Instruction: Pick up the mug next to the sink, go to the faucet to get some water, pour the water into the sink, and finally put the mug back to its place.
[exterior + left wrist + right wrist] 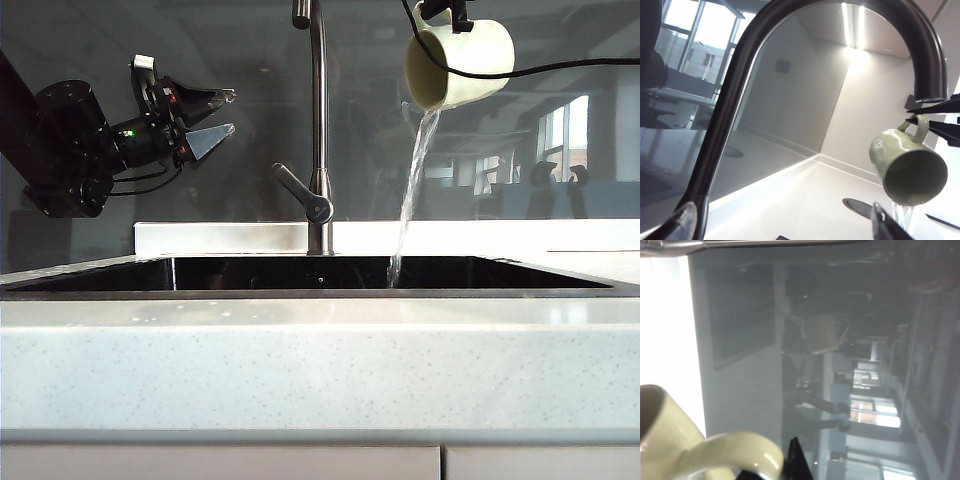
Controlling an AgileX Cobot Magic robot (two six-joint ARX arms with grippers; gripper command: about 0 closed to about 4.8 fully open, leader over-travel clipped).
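Observation:
High at the right of the exterior view, the pale cream-green mug [462,62] is tipped mouth-down. A stream of water [412,190] falls from it into the dark sink [300,272]. My right gripper [445,12] is shut on the mug's loop handle [735,450], and one black fingertip [796,462] shows beside it. The tall metal faucet [317,120] stands at the middle, left of the mug. My left gripper [225,112] hangs open and empty, high on the left of the faucet. In the left wrist view the mug [907,167] pours just past the faucet's spout [927,75].
The faucet's lever handle [300,192] angles out to the left near its base. A black cable [560,68] crosses in front of the mug. A glass backsplash rises behind the sink. The pale speckled counter [320,370] runs along the front. A round dark cover [862,206] lies on the counter.

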